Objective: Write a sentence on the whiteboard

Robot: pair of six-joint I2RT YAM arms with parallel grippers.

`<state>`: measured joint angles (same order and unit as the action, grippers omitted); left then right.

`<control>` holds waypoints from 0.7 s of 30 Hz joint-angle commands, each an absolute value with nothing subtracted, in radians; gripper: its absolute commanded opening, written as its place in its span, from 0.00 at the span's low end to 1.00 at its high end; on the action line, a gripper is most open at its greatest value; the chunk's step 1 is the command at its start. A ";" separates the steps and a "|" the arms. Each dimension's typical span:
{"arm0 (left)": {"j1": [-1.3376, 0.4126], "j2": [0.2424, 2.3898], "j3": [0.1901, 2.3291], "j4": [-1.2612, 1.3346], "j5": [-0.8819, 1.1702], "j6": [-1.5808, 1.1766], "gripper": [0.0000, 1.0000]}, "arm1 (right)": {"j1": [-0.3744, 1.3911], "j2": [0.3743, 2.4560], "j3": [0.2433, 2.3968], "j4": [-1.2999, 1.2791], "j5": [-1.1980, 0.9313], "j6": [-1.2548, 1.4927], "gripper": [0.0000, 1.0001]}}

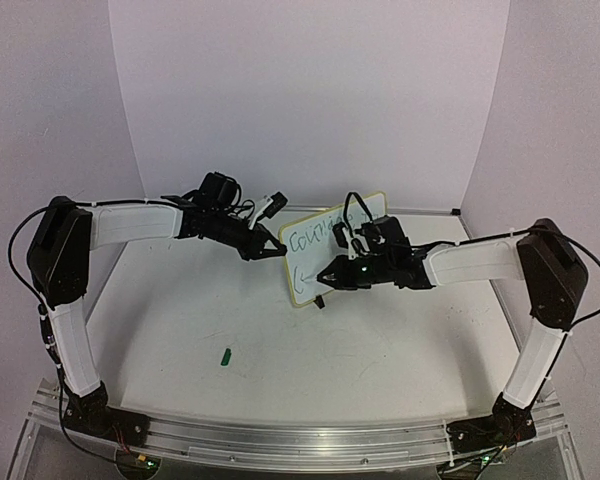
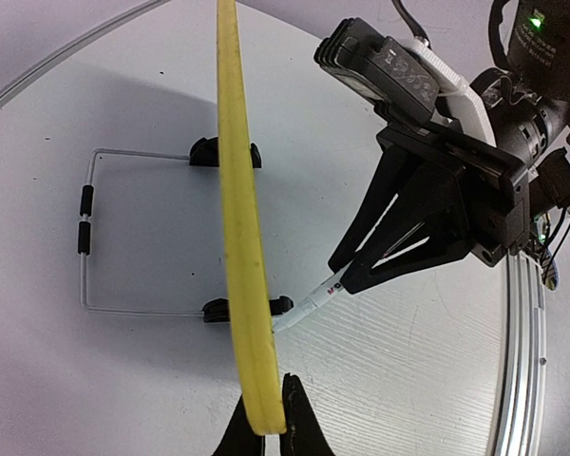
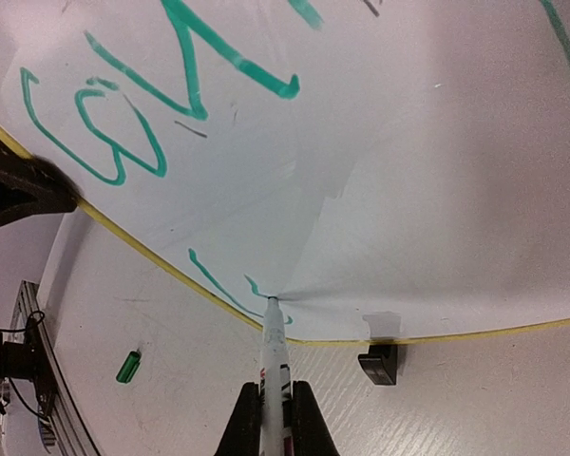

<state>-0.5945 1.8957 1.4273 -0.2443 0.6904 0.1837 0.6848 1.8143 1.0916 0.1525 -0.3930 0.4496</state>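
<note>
One small white rectangular whiteboard (image 1: 310,255) with a pale-yellow rim, bearing two lines of green handwritten marker words (image 1: 315,238); one white-barrelled marker pen (image 3: 275,353); one small green plastic cap (image 1: 226,354); two black two-finger grippers, the left gripper (image 1: 274,250) and the right gripper (image 1: 325,275); two black board feet (image 2: 225,152); one thin wire stand (image 2: 84,275)

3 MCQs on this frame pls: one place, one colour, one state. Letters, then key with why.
1. Where is the green cap relative to the whiteboard?
A. on the table, apart from it
B. hooked on its top rim
C. leaning against its foot

2. Colour of the writing?
A. red
B. green
C. black

3. The marker tip is:
A. capped
B. lifted off
C. touching the whiteboard

Key: 1 A, it lies alone nearer the arm bases; 2 B, the strokes are green; 3 C, the right wrist view shows the tip on the surface, with the right gripper clamped on the marker.
</note>
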 commanded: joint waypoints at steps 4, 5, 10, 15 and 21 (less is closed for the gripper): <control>-0.612 1.894 1.447 -0.305 0.719 0.189 0.00 | 0.673 1.750 1.089 0.196 -0.282 0.457 0.00; -0.612 1.894 1.447 -0.305 0.719 0.190 0.00 | 0.673 1.745 1.088 0.197 -0.280 0.458 0.00; -0.612 1.893 1.448 -0.305 0.720 0.189 0.00 | 0.673 1.733 1.088 0.197 -0.297 0.458 0.00; -0.612 1.891 1.448 -0.305 0.721 0.190 0.00 | 0.673 1.752 1.111 0.210 -0.387 0.444 0.00; -0.612 1.890 1.448 -0.305 0.720 0.189 0.00 | 0.673 1.794 1.136 0.210 -0.438 0.441 0.00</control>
